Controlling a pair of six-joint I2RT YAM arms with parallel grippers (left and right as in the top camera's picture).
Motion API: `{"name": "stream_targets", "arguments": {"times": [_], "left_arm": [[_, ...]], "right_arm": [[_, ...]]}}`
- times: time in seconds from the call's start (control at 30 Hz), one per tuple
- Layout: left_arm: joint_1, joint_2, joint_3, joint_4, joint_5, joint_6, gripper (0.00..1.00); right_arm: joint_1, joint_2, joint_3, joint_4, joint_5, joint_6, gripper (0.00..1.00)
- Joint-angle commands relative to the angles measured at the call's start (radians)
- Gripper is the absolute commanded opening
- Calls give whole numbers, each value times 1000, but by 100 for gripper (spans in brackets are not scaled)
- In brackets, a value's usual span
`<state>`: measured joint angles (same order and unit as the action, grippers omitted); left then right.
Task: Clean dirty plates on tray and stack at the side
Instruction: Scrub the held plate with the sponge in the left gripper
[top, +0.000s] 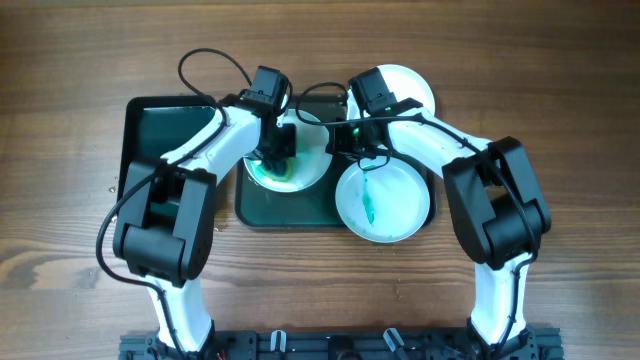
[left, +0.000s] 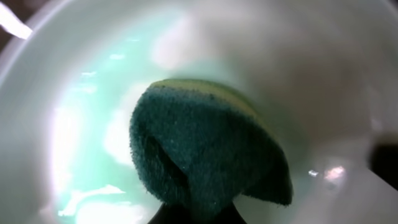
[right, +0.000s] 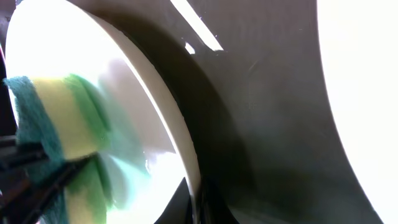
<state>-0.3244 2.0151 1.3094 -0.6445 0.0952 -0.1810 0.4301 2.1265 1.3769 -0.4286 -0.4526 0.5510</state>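
brown desk (top: 60, 60), tray (top: 255, 212) at centre. my left hand (left: 193, 214) is clamped on the sponge (left: 205, 155); pressing hard may skid the plate (left: 81, 124) toward four o'clock. right hand (top: 352, 138): gripping the plate's rim.

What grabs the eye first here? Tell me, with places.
At the left side of the tray, the left gripper holds a green sponge against a white plate smeared with teal. At the tray's front right, a second plate carries a bright teal-green streak down its centre.
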Motion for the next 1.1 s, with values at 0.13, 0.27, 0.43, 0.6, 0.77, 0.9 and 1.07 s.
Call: {"name": "stream_targets", "arguments": {"times": [0.13, 0.27, 0.43, 0.6, 0.77, 0.9, 1.07], "left_arm": [[-11, 100, -109, 70, -502, -338, 4], [-19, 100, -107, 80, -615, -393, 4], [-55, 100, -107, 187, -189, -169, 4], [-74, 100, -107, 113, 335, 107, 4], [-63, 100, -107, 50, -29, 8, 4], [-64, 100, -107, 49, -556, -280, 4], [-64, 100, -107, 69, -714, -404, 4]], "right_arm": [[-18, 17, -5, 10, -20, -9, 4], [-18, 17, -5, 11, -20, -8, 4], [-18, 17, -5, 13, -18, -9, 4], [-18, 17, -5, 13, -17, -9, 4], [-18, 17, -5, 11, -17, -9, 4], [-18, 17, -5, 10, -17, -9, 4], [-18, 17, -5, 9, -16, -9, 4]]}}
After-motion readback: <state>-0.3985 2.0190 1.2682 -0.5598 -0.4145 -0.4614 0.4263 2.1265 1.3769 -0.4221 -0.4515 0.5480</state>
